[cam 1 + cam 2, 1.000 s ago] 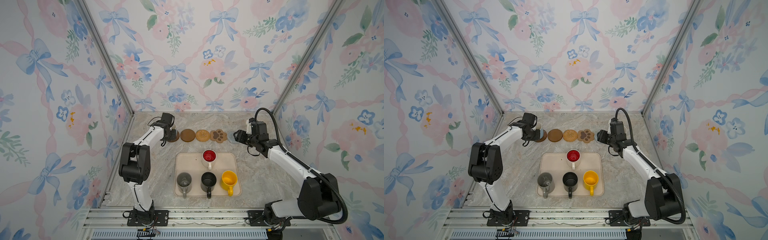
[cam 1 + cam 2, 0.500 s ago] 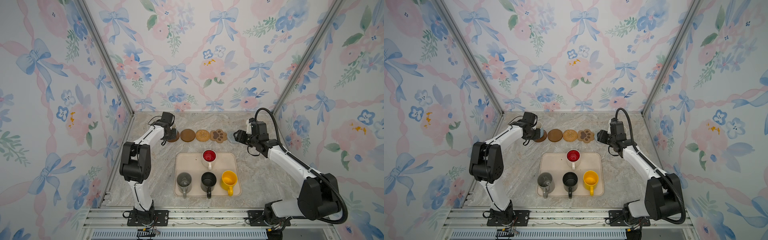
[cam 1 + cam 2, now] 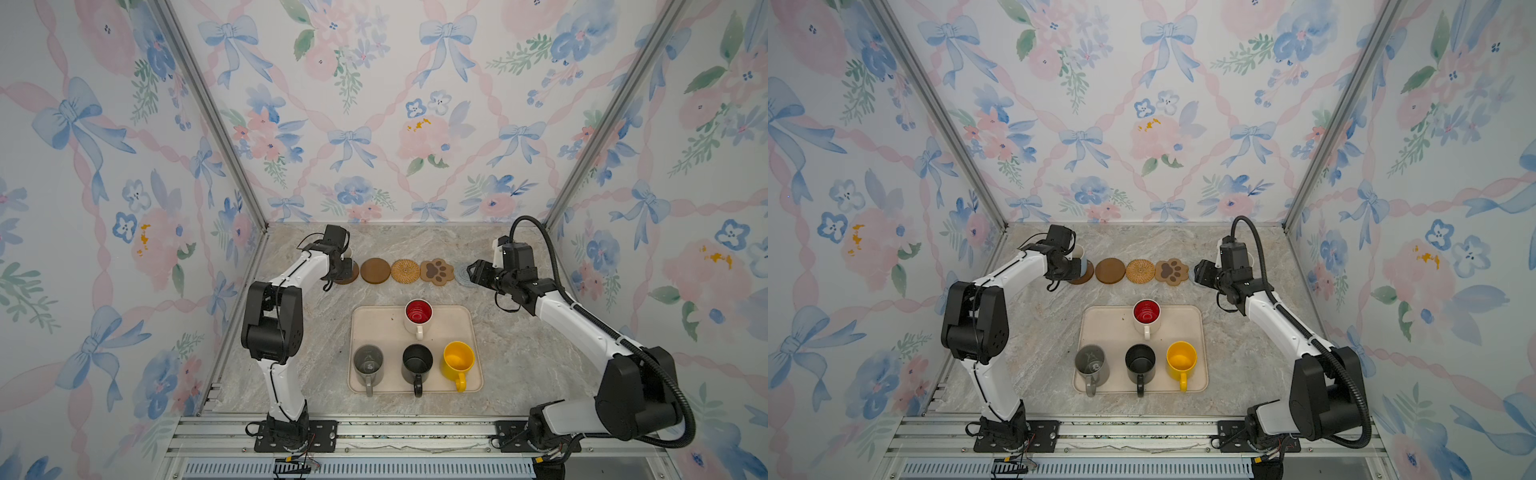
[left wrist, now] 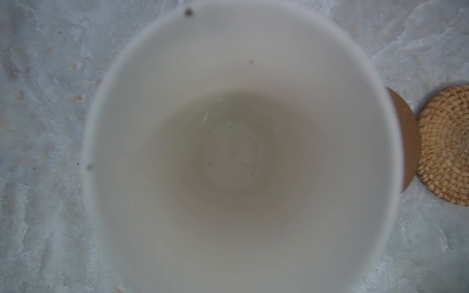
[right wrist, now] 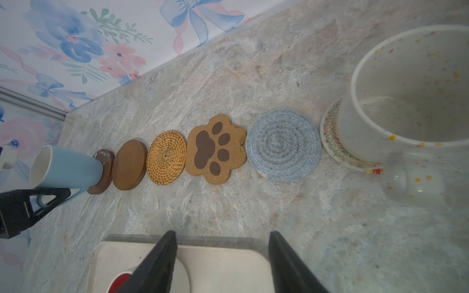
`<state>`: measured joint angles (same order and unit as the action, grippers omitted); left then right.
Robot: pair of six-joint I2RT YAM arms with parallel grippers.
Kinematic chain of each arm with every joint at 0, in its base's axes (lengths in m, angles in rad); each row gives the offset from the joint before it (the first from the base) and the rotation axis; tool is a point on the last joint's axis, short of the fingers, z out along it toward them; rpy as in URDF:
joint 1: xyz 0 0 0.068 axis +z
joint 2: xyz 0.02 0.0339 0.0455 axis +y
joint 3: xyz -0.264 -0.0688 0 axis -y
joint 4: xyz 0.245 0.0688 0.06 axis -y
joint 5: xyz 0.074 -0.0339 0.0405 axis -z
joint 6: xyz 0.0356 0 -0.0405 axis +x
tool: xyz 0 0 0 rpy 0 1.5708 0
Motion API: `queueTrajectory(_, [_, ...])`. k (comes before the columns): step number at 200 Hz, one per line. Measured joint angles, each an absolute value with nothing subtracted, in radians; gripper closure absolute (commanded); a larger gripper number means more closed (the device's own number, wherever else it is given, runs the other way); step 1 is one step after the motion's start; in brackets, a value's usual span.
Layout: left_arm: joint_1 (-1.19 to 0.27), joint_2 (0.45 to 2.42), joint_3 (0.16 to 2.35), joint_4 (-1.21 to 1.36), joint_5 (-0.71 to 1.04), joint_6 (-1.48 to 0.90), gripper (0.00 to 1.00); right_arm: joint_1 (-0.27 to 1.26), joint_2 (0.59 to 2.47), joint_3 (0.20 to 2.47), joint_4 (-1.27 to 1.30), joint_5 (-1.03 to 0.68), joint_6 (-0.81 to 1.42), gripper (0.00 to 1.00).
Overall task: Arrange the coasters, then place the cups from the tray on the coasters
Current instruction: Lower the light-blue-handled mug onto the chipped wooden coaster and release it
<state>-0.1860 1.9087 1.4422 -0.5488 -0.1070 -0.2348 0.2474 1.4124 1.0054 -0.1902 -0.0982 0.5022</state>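
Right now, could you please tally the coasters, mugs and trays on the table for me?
Coasters: 6 (dark brown disc, brown disc, rattan round, paw shape, blue-grey round, cream round)
Mugs: 6 (light blue mug, speckled mug, red-lined white mug, grey mug, black mug, yellow mug)
Tray: 1
Total: 13

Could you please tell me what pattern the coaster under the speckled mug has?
Cream coaster with coloured zigzags; right wrist view.
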Motion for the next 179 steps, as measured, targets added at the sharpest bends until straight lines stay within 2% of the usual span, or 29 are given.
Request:
queueTrajectory(50, [-0.186, 1.913, 1.442, -0.549, -0.107, -0.235, 1.00, 0.247, 1.412, 1.005, -0.191, -0.098, 0.502, 0.39])
queueTrajectory(63, [-0.186, 1.913, 1.442, -0.548, -0.107, -0.235, 0.93, 0.247, 1.412, 1.005, -0.191, -0.098, 0.502, 0.39])
queueTrajectory(99, [-0.186, 1.913, 1.442, -0.548, -0.107, -0.234, 0.83, 0.247, 1.412, 1.005, -0.192, -0.099, 0.502, 0.39])
queueTrajectory(179, [-0.186, 1.913, 1.442, -0.522, -0.107, -0.229, 0.53, 0.247, 1.412, 1.005, -0.209, -0.102, 0.502, 0.39])
